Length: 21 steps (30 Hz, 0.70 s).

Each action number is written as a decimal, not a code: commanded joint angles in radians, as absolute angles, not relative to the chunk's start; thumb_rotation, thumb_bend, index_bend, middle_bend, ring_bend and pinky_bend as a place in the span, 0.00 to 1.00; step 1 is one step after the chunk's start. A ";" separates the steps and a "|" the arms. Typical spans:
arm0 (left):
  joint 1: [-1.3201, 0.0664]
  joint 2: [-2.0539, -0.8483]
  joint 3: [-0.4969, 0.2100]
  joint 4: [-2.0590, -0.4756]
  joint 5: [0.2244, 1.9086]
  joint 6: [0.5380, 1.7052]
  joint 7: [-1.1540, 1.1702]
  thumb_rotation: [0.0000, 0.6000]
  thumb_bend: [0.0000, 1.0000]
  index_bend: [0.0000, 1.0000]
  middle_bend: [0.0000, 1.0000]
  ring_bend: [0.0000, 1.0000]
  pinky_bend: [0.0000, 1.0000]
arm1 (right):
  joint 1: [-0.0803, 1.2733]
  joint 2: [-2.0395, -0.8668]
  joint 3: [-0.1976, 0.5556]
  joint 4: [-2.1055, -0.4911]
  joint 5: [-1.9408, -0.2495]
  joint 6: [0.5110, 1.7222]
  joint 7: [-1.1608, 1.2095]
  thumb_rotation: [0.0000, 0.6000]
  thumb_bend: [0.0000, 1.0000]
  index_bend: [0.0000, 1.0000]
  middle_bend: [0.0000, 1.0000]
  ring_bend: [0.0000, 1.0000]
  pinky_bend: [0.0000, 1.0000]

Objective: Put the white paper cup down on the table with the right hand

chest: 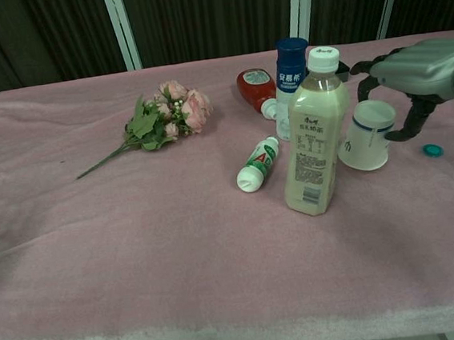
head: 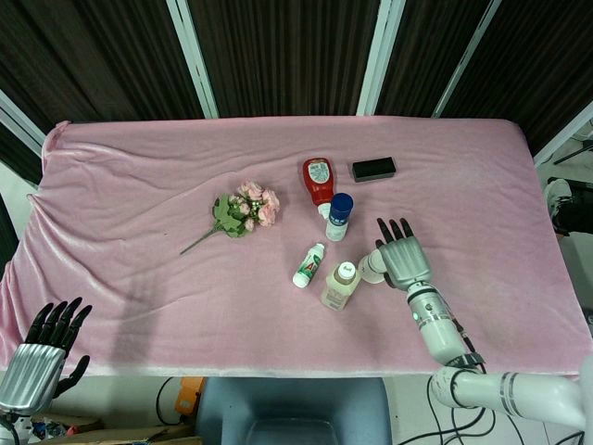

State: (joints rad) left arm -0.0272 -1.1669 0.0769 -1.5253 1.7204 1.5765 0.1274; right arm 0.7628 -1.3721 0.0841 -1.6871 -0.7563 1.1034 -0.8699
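The white paper cup (chest: 366, 135) with a blue band is tilted just right of the tall milk-tea bottle (chest: 312, 134), its closed base turned up towards the chest camera. My right hand (chest: 419, 75) is around it, fingers (chest: 364, 69) curled behind its top and the thumb at its right side. From the head view the cup (head: 370, 268) shows only partly, tucked against the right hand (head: 404, 260). My left hand (head: 42, 357) hangs below the table's front left corner, fingers apart and holding nothing.
Close by the cup are a blue-capped bottle (chest: 290, 75), a red ketchup bottle (chest: 256, 87) lying down and a small green-white bottle (chest: 259, 164) on its side. Pink flowers (chest: 165, 116) lie further left. A black box (head: 373, 169) sits at the back; a teal cap (chest: 432, 150) lies right of the cup.
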 commanded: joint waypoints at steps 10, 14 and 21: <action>-0.034 -1.178 0.083 -1.528 1.725 1.554 0.157 1.00 0.37 0.00 0.00 0.00 0.02 | 0.656 -1.240 0.008 -1.607 -0.817 1.047 -0.694 1.00 0.47 0.54 0.00 0.00 0.00; -0.034 -1.180 0.082 -1.530 1.719 1.550 0.162 1.00 0.37 0.00 0.00 0.00 0.02 | 0.671 -1.280 0.016 -1.549 -0.793 1.008 -0.698 1.00 0.47 0.53 0.00 0.00 0.00; -0.035 -1.174 0.081 -1.529 1.719 1.553 0.147 1.00 0.37 0.00 0.00 0.00 0.02 | 0.680 -1.298 0.019 -1.547 -0.747 1.015 -0.745 1.00 0.47 0.19 0.00 0.00 0.00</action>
